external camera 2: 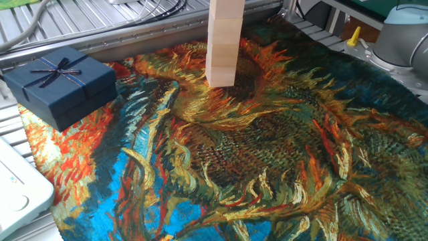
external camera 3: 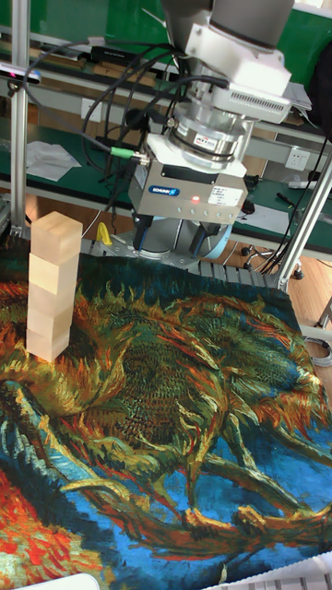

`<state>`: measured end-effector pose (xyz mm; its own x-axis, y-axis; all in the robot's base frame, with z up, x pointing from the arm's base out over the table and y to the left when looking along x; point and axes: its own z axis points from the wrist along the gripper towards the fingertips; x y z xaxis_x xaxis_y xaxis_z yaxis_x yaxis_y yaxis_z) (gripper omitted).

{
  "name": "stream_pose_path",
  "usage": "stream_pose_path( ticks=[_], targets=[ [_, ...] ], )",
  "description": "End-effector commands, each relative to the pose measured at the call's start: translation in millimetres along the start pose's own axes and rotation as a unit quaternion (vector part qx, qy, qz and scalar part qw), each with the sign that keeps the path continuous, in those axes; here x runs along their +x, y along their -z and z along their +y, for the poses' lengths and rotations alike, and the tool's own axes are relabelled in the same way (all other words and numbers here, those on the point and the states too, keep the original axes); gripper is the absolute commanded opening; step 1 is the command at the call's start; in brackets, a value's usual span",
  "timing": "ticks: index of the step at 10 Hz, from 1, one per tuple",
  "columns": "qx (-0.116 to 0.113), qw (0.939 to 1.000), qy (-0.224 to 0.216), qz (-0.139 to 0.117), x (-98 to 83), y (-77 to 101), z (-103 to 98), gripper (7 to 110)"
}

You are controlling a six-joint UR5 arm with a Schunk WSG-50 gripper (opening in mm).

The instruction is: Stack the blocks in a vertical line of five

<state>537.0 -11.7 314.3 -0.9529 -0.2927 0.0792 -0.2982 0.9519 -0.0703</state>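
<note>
Sunflower-print cloth (external camera 2: 281, 154) covers the table, oranges, yellows, teal and bright blue, fills most of both views. UR5 arm (external camera 3: 231, 46) next: in the tall fixed view it hangs at 12 o'clock over the far edge of the cloth, grey wrist, cables looping off to the left. Gripper (external camera 3: 180, 241) below the wrist, silver metal body with a red light on its face; fingers point down behind the cloth's far edge, dark and mostly hidden, cannot tell if wide or narrow. Nothing seen in them. In the fixed view only a grey arm joint shows at 2 o'clock, top right corner.

Dark blue gift box (external camera 2: 59, 84) with ribbon bow, at 9 o'clock in the fixed view, on the left edge of the cloth, well apart from the stack.

Blocks (external camera 3: 52, 286): pale wood cubes stacked in one upright column, on the cloth at 9–10 o'clock in the tall fixed view, 12 o'clock in the fixed view where the top is cut off. Count about four to five, seams faint. Column slightly staggered, standing free, gripper well apart to its right.

White device corner (external camera 2: 17, 191) at 8 o'clock, off the cloth.
</note>
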Motion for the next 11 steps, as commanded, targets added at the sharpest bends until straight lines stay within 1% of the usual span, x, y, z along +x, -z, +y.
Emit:
stream_pose_path(
  ticks=[1, 4, 5, 8, 9, 10, 11],
  targets=[
    [-0.02, 0.9997, -0.015, -0.004, -4.1, 2.0, 7.0, 7],
    [-0.015, 0.9997, -0.016, -0.006, -5.5, 1.6, 5.7, 7],
    [-0.022, 0.9995, -0.023, -0.009, -6.9, 1.8, 9.0, 7],
    [-0.021, 0.9996, -0.018, -0.009, -7.8, 0.4, 8.4, 7],
    [-0.018, 0.9997, -0.018, -0.004, -4.2, 0.8, 8.5, 7],
    [-0.019, 0.9997, -0.018, -0.002, -3.7, -0.2, 9.2, 7],
    [-0.013, 0.9997, -0.019, 0.001, -2.9, -2.1, 5.2, 7]
  ],
)
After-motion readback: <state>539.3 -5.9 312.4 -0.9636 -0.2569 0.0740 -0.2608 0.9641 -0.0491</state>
